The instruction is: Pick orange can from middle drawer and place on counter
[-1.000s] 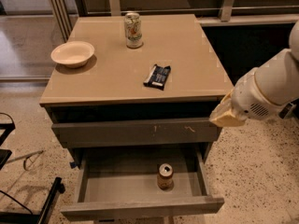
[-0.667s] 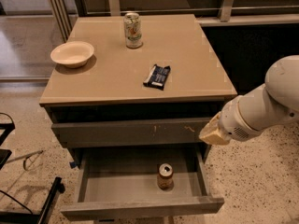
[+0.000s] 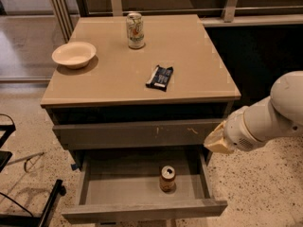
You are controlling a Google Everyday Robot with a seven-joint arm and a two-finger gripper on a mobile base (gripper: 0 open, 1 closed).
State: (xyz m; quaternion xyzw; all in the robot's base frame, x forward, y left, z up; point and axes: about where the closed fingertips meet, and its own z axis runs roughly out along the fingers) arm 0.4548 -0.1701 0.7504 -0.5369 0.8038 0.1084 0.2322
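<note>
The orange can (image 3: 167,178) stands upright on the grey floor of the open middle drawer (image 3: 142,211), right of centre, its silver top facing up. The tan counter (image 3: 118,79) tops the cabinet above it. My gripper (image 3: 215,141) is at the end of the white arm coming in from the right. It hangs beside the drawer's right edge, above and to the right of the can, not touching it.
On the counter stand a pale green-and-white can (image 3: 135,30) at the back, a cream bowl (image 3: 74,54) at the left and a dark snack packet (image 3: 160,76) right of centre. A shut drawer front with orange scratches (image 3: 137,133) sits above the open drawer. Dark metal legs (image 3: 28,197) are at the lower left.
The arm has moved down and left, bringing the gripper from beside the counter's edge to the level of the drawers. The can and the drawer have not moved.
</note>
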